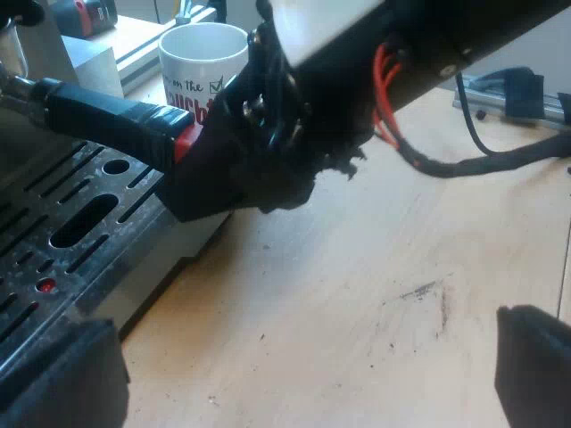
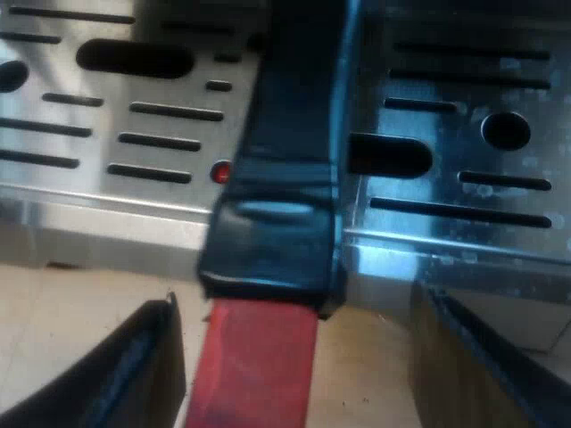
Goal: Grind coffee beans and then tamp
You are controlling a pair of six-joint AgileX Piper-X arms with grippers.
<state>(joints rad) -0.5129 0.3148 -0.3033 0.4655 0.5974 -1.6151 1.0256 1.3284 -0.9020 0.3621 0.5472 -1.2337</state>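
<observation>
The metal holder's dark handle (image 1: 103,114) sticks out over the espresso machine's slotted drip tray (image 1: 71,223) and ends in red (image 1: 186,143). My right gripper (image 1: 259,134) is at that red end. In the right wrist view its two black fingers (image 2: 134,366) stand on either side of the red end (image 2: 254,366), with a gap on each side, so my right gripper (image 2: 293,301) is open around the handle (image 2: 285,178). My left gripper (image 1: 294,383) hangs open over the wooden table, a short way off the machine's front, with nothing between its fingers.
A white mug (image 1: 203,58) with printed lettering stands on the table just beyond the handle's end. The right arm reaches across above the wooden tabletop (image 1: 357,267). The machine's steel tray edge (image 2: 107,223) runs under the handle.
</observation>
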